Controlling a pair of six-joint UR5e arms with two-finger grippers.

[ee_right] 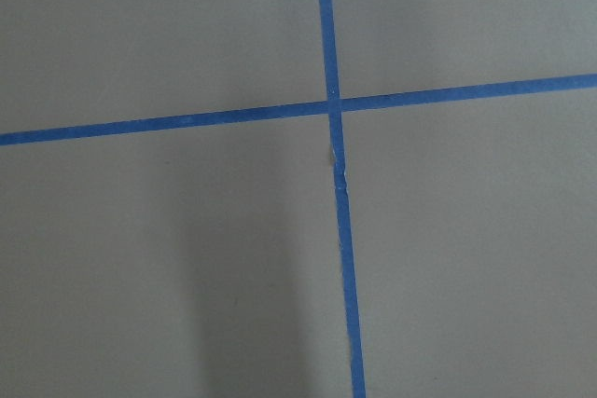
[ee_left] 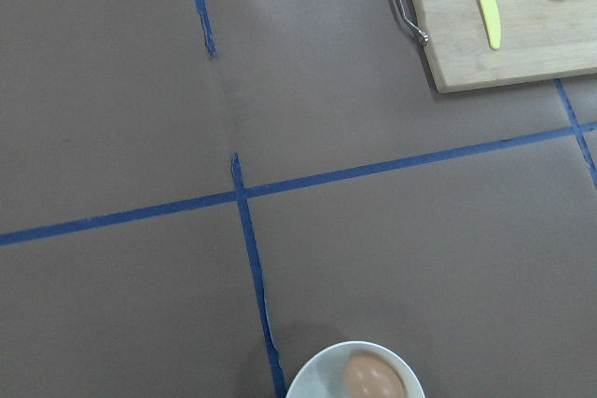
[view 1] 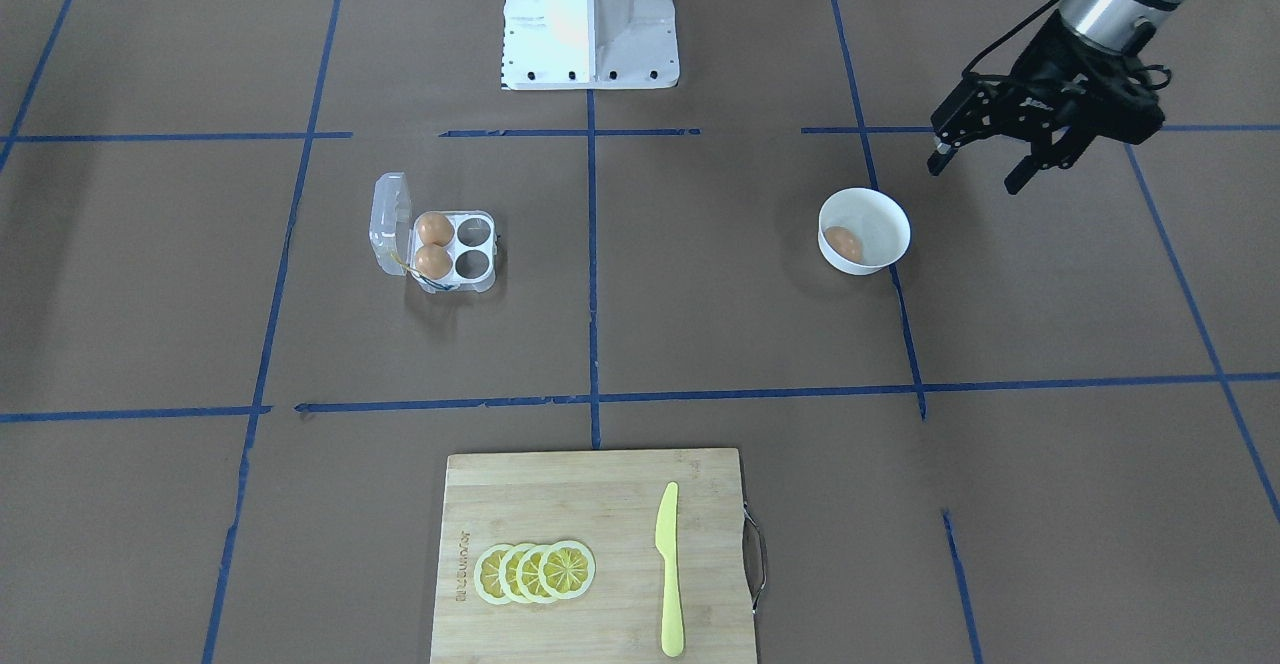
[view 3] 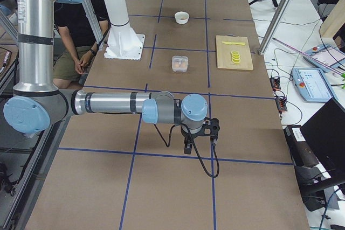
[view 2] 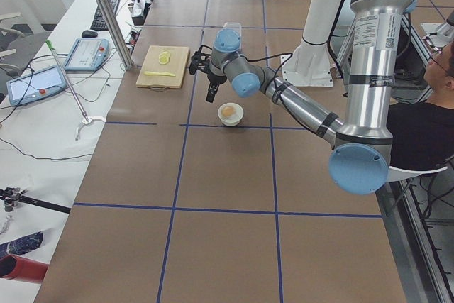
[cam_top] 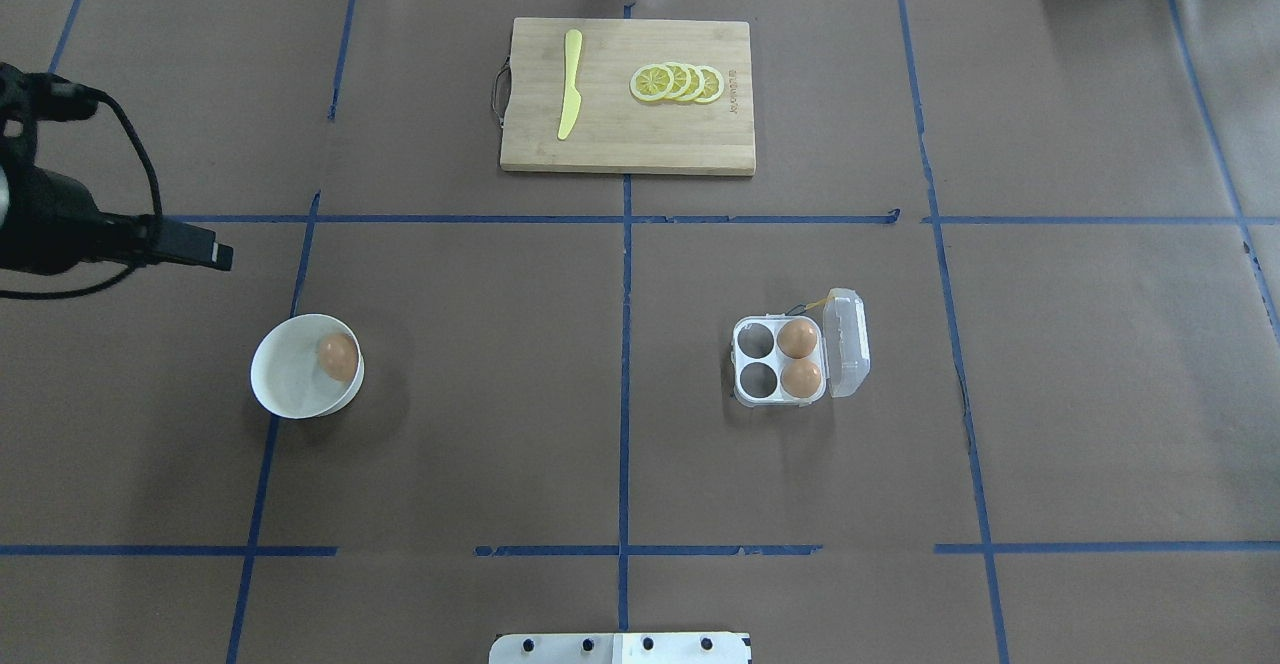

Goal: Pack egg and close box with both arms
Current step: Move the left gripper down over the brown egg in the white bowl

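One orange-brown egg (view 1: 843, 242) lies in a round white bowl (view 1: 878, 222), and shows in the overhead view (cam_top: 338, 355) and at the bottom of the left wrist view (ee_left: 373, 377). The clear box (view 1: 474, 232) stands open, its lid (view 1: 389, 223) tilted up on its outer side. Two eggs (view 1: 434, 244) fill two cups; the other two cups are empty. My left gripper (view 1: 975, 172) is open and empty, raised beside the bowl, on the side away from the box. My right gripper (view 3: 198, 139) shows only in the exterior right view, far from the box; it is open.
A wooden cutting board (view 1: 560, 504) with lemon slices (view 1: 535, 572) and a yellow plastic knife (view 1: 669, 569) lies at the table's far side from the robot. The white base pedestal (view 1: 588, 14) stands at the robot's edge. A seated person (view 3: 81, 30) is beside the base.
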